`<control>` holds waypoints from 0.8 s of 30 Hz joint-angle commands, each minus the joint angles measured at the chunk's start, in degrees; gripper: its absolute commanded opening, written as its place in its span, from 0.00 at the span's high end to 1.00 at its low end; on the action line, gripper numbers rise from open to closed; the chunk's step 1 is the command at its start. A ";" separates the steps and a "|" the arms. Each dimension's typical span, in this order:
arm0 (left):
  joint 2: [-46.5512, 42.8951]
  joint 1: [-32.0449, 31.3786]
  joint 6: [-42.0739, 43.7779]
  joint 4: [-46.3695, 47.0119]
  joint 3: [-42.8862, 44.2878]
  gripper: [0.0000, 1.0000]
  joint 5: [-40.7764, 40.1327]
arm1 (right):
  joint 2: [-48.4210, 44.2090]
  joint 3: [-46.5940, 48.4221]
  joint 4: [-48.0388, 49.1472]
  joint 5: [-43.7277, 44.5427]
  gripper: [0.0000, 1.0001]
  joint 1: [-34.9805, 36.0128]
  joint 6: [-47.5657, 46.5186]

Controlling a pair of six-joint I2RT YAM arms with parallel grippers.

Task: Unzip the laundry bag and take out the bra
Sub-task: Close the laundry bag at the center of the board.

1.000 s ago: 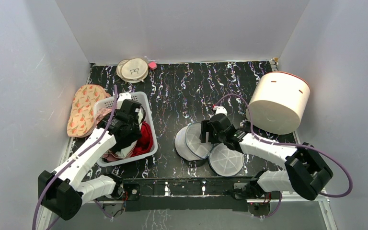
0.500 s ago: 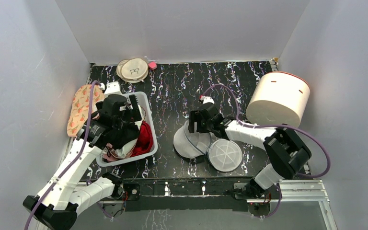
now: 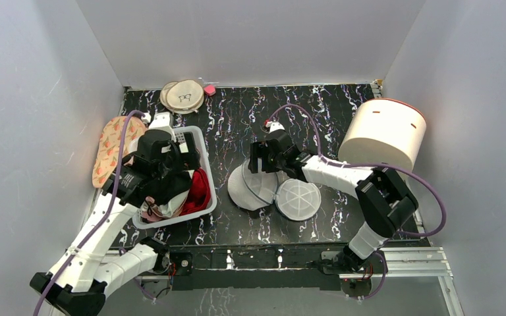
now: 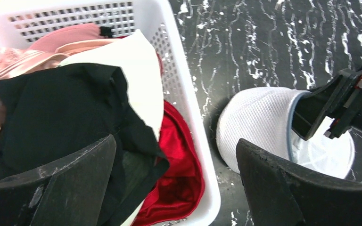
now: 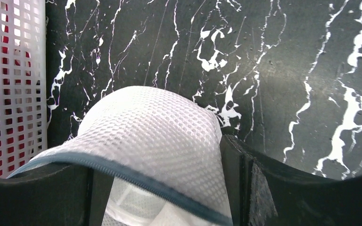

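Note:
The laundry bag [image 3: 245,191] lies unzipped on the dark marble table, a white mesh dome with a dark zipper rim; its other half [image 3: 298,199] lies flat beside it. My right gripper [image 3: 262,161] is shut on the raised half's edge, and the mesh [image 5: 155,122] fills the gap between its fingers. My left gripper [image 4: 174,143] hangs open over the white basket [image 3: 201,139], holding nothing. A black garment [image 4: 56,113] with a thin strap tops the heap there; I cannot tell whether it is the bra.
Red [image 4: 181,174], pink and white clothes fill the basket. A big cream drum [image 3: 383,139] stands at the far right. Flat beige discs [image 3: 183,96] lie at the back, and a peach patterned cloth [image 3: 111,148] lies left of the basket.
My left gripper opened and lifted off the heap in the basket. My right gripper moved left and farther away, dragging the laundry bag with it.

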 commanded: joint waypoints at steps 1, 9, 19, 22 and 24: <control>1.54 0.31 1.67 4.10 0.24 0.02 8.47 | -7.16 0.22 -2.08 3.13 0.22 -0.20 -3.22; 5.45 0.26 2.23 13.46 -1.33 0.01 22.79 | -22.90 -6.43 -9.71 10.03 0.13 -0.34 -4.85; 12.43 -10.14 -3.12 33.41 -6.90 0.02 34.05 | -48.30 -7.51 -14.42 21.48 0.05 -0.36 -4.98; 17.07 -18.91 -2.43 36.17 -6.38 0.02 29.16 | -51.65 -5.44 -15.80 24.73 0.02 -0.33 -6.54; 20.46 -24.08 -2.25 38.47 -6.30 0.02 26.71 | -52.85 -3.64 -17.18 26.40 0.02 -0.29 -7.19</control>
